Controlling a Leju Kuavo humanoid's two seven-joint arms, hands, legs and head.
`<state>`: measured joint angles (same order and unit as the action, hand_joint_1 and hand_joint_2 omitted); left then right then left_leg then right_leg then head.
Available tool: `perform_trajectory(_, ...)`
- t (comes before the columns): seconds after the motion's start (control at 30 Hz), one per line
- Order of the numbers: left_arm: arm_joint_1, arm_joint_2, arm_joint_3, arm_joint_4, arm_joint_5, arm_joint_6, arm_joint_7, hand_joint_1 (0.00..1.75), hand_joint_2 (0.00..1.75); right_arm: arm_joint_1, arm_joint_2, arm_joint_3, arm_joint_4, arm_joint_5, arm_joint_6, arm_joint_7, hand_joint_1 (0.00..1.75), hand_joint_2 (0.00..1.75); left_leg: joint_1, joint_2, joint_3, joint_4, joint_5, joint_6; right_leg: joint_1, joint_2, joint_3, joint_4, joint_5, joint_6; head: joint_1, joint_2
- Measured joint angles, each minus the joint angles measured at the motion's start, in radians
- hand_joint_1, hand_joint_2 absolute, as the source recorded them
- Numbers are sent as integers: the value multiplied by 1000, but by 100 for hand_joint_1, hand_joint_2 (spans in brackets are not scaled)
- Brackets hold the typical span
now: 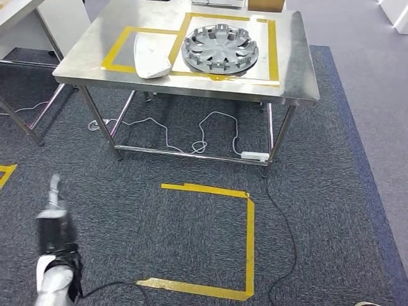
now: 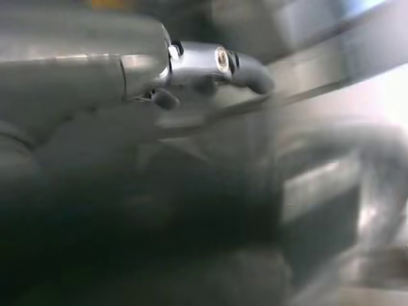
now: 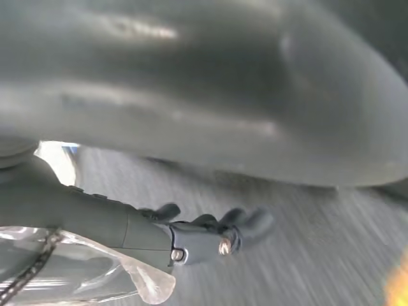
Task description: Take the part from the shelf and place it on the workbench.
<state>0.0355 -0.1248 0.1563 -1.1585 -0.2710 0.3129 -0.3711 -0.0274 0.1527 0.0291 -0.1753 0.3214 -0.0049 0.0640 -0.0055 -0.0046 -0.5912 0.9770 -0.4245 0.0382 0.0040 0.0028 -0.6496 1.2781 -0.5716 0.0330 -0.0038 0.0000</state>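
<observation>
Though standing well apart from the workbench [image 1: 298,76], faces it squarely across dark carpet, with a yellow tape square [image 1: 250,236] on the floor between. Takes the grey wheel cover [image 1: 220,48] for the likely part, as a judgement only: lies flat inside the right-hand taped frame [image 1: 273,44], just right of the bench's middle, spoked and ribbed face up. Being round, offers no long axis to line up with. Just beside it, in the left-hand frame, finds a white curved panel [image 1: 150,56], long axis running from near edge toward far edge, one end lapping over the tape close to the cover. Places the cover forward and far from both hands, slightly right of centre, so probably nearer the right arm's side. Shows the left hand [image 1: 54,194] hanging low by the body, well short of the bench; up close, thumb [image 2: 217,60] stretched out, other fingers lost in blur, so cannot tell whether clenched or released. Shows the right hand [image 3: 211,236] over carpet, fingers loosely extended and apart, nothing between them. Under the bench, notes a white cable and power strip [image 1: 255,155] on the lower rail.
</observation>
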Motion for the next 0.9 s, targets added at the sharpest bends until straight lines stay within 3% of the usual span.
perform_trajectory(0.03,1,-4,34,142,-21,32,115,0,0,2,7,-6,0,-8,13,12,0,0,0,-1,-13,2,9,-5,0,9,38,-39,33,-2,1,0)
perform_trajectory(0.07,10,-7,66,275,-27,55,220,0,0,5,13,-12,0,-13,15,17,0,0,-1,-1,-25,7,17,-10,-1,29,87,-104,48,-3,3,0)
perform_trajectory(0.13,34,-12,111,468,-41,82,315,0,0,13,20,-20,1,-10,14,22,0,0,-3,-7,-48,21,34,-17,-4,65,184,-255,22,-8,1,0)
perform_trajectory(0.2,25,-14,124,603,-78,94,305,0,0,16,24,-24,2,12,17,33,0,0,-2,-32,-63,27,52,-24,-2,62,221,-324,-6,-20,4,0)
perform_trajectory(0.27,13,-10,133,697,-109,106,298,0,0,13,26,-24,2,43,20,45,0,0,1,-45,-70,35,50,-34,-1,33,216,-324,0,-39,6,0)
perform_trajectory(0.33,8,-7,140,761,-116,113,301,0,0,12,27,-23,3,65,21,52,0,0,5,-28,-91,100,-13,-44,-2,10,210,-325,12,-55,0,0)
perform_trajectory(0.4,0,-9,149,808,-108,115,302,0,0,12,26,-19,3,81,22,58,0,0,10,-10,-127,233,-100,-54,1,-14,202,-324,20,-61,-4,0)
perform_trajectory(0.43,-4,-11,157,826,-98,116,302,0,0,11,26,-16,3,89,22,63,0,0,12,-7,-137,289,-125,-57,3,-26,197,-324,23,-61,-4,0)
perform_trajectory(0.47,-7,-14,166,841,-87,116,302,0,0,11,26,-11,3,97,22,68,0,0,14,-4,-132,315,-130,-59,4,-38,194,-324,26,-60,-4,0)
perform_trajectory(0.5,-9,-17,176,853,-76,116,302,0,0,10,26,-7,2,104,22,71,0,0,15,0,-108,299,-117,-60,4,-49,191,-323,28,-58,-4,0)
perform_trajectory(0.57,-11,-23,192,870,-65,123,301,0,0,7,26,1,2,115,23,76,0,0,15,26,-16,171,-76,-58,5,-70,192,-321,29,-55,-4,0)
perform_trajectory(0.63,-18,-28,204,882,-70,135,303,0,0,6,26,8,3,122,23,80,0,0,7,62,52,56,-58,-44,9,-89,192,-319,29,-47,-3,0)
perform_trajectory(0.67,-22,-29,207,888,-80,140,306,0,0,5,26,11,3,124,23,84,0,0,2,71,62,32,-61,-36,11,-97,194,-318,29,-42,-4,0)
perform_trajectory(0.73,-25,-30,208,901,-111,149,314,0,0,1,25,17,3,128,23,90,0,0,0,60,57,23,-59,-19,14,-112,196,-319,30,-30,-5,0)
perform_trajectory(0.8,-27,-30,207,912,-137,151,320,0,0,-5,26,23,2,130,26,91,0,0,4,44,54,12,-50,-4,12,-85,182,-294,8,-20,-3,0)
perform_trajectory(0.83,-29,-31,207,915,-144,151,322,0,0,-7,27,25,2,131,28,90,0,0,6,35,52,8,-46,2,11,-60,160,-251,-18,-16,0,0)
perform_trajectory(0.9,-34,-32,206,920,-150,151,322,0,0,-13,28,28,2,131,30,88,0,0,4,14,44,8,-40,10,8,-15,92,-110,-82,-12,3,0)
